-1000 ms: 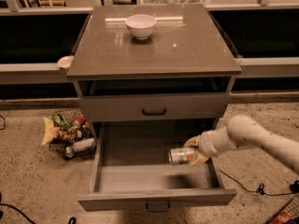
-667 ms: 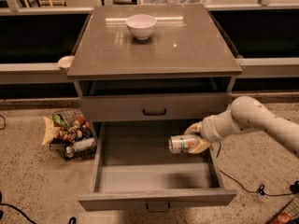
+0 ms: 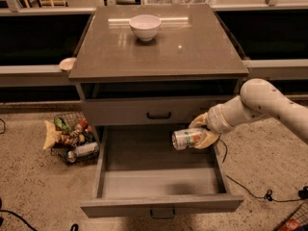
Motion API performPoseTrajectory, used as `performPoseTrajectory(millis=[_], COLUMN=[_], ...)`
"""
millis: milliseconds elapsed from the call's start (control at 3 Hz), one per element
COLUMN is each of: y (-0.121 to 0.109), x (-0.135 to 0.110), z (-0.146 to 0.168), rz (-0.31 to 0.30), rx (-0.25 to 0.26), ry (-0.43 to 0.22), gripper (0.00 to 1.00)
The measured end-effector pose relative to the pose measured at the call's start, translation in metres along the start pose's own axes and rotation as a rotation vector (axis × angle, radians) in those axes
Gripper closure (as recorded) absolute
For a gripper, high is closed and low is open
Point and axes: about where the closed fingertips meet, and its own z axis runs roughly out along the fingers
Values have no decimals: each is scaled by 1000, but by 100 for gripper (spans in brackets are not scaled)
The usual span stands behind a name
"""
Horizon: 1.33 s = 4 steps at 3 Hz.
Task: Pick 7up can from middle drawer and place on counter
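Above the right rear part of the pulled-out wide grey middle drawer (image 3: 159, 182), the tan-fingered gripper (image 3: 201, 133) on the white arm is clamped around the small silver-white 7up can (image 3: 185, 139) with its green label, holding it on its side. On the glossy grey-brown counter (image 3: 192, 47) stands a white bowl (image 3: 145, 27). Left of the cabinet, a wire basket (image 3: 60, 153) on the ground holds a plain silver can (image 3: 83, 150) and colourful snack packets (image 3: 60, 137).
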Motion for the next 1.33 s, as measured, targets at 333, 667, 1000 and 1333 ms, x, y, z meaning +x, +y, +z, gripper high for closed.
performPoseTrajectory(millis=[333, 667, 1000, 1333], y=[-13, -40, -76, -76], x=[-17, -54, -97, -97], z=[-19, -54, -89, -89], rz=[24, 45, 49, 49], rx=[31, 62, 85, 85], ry=[20, 80, 159, 159], gripper=[100, 100, 100, 100])
